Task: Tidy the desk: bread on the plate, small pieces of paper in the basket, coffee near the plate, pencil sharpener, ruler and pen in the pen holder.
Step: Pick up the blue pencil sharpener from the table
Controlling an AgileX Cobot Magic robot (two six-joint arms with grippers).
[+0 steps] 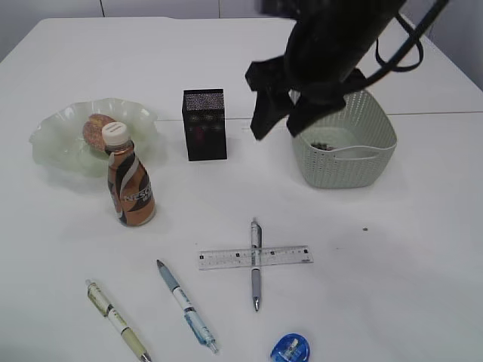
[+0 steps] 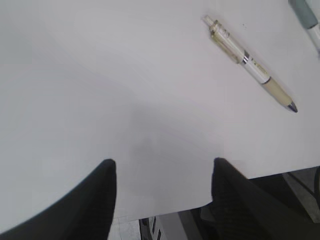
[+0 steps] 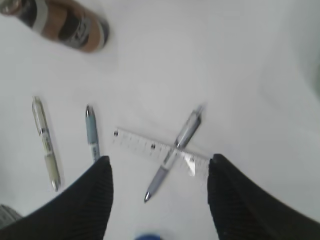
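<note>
Right pincer [image 3: 160,200] gapes apart, empty, above the ruler [image 3: 159,150]; left pincer [image 2: 164,200] likewise apart, empty.

Bread [image 1: 96,127] is sitting on the green plate [image 1: 53,139], the coffee bottle [image 1: 130,181] standing upright just before it. Three pens are lying at the front: yellowish [image 1: 117,320], blue [image 1: 186,305], and grey [image 1: 256,264] crossing the clear ruler [image 1: 226,258]. The blue sharpener [image 1: 291,349] is resting nearest. The black holder [image 1: 204,124] and the basket [image 1: 343,162] are standing behind.

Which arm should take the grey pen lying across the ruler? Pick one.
Right. Its open, empty end effector looks down at the grey pen crossing the ruler. The left end effector sees only the beige pen near the table edge and part of the blue one.
</note>
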